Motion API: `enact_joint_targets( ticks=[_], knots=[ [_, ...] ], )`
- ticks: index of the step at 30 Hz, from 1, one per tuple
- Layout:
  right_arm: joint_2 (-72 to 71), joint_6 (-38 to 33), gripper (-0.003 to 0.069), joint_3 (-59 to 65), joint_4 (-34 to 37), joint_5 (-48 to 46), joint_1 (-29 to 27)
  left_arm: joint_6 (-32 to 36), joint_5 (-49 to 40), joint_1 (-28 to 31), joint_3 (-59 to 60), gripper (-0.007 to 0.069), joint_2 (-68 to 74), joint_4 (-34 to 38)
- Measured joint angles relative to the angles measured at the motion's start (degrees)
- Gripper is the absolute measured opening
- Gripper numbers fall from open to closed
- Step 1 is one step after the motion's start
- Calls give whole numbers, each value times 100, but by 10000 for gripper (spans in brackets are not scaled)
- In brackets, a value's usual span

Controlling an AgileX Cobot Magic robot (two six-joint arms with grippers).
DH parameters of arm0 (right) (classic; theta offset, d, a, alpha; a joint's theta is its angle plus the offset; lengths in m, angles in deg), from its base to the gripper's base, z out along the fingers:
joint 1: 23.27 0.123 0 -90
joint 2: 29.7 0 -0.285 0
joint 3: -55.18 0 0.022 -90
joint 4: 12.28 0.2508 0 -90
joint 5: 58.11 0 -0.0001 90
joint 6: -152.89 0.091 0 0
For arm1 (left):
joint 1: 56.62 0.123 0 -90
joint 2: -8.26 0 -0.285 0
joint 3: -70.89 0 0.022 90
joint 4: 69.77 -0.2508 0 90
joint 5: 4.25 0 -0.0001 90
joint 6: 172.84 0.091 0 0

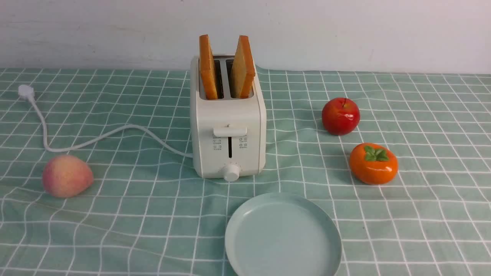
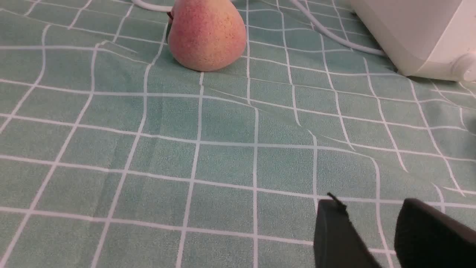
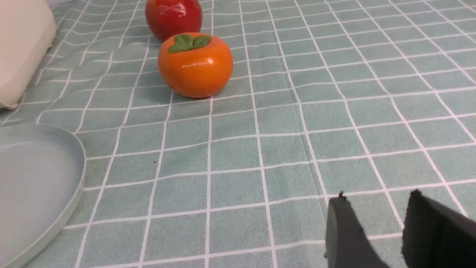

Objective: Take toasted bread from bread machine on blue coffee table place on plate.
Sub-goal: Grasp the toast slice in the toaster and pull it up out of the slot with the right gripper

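two slices of toast stand on edge in the toaster (image 1: 228, 130), one per slot: the left slice (image 1: 208, 67) upright, the right slice (image 1: 242, 67) tilted to the right, both sticking well above the top. the toaster sits mid-table, its lever (image 1: 230, 131) and knob (image 1: 231, 172) facing the near side. its cord (image 1: 96, 138) runs left across the table (image 1: 422, 214) to a plug (image 1: 26, 92) lying on the cloth. the plate (image 1: 283, 235) lies bare just near and slightly right of the toaster, not touching it.

neither gripper shows in the front view. the left gripper (image 2: 386, 238) hangs low over the cloth, its fingers (image 2: 338, 234) apart with only cloth between them. ahead of it lie a peach (image 2: 206, 35) and a lower corner of the toaster (image 2: 409, 37), both well apart from it. the toast is out of that view.

the right gripper (image 3: 390, 238) is also low over the cloth, its fingers (image 3: 349, 234) spread and holding nothing. the plate's rim (image 3: 80, 178) lies near it. a persimmon (image 3: 195, 65) and, farther off, an apple (image 3: 173, 18) sit beyond, and a side of the toaster (image 3: 18, 48) is well apart. no toast shows there either.

in the front view the peach (image 1: 67, 175) is left of the toaster, and the apple (image 1: 340, 115) and persimmon (image 1: 373, 163) are right of it.
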Motion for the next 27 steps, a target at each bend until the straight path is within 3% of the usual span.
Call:
enact_joint_targets(
  ticks=[14,22,27],
  knots=[
    [0,0,240,0,5,1019,0,0,217,0,0,238,0,-51],
    [0,0,240,0,0,1080,0,0,954,0,0,238,0,-14],
    [0,0,240,0,0,1677,0,0,1624,0,0,238,0,-7]
  ],
)
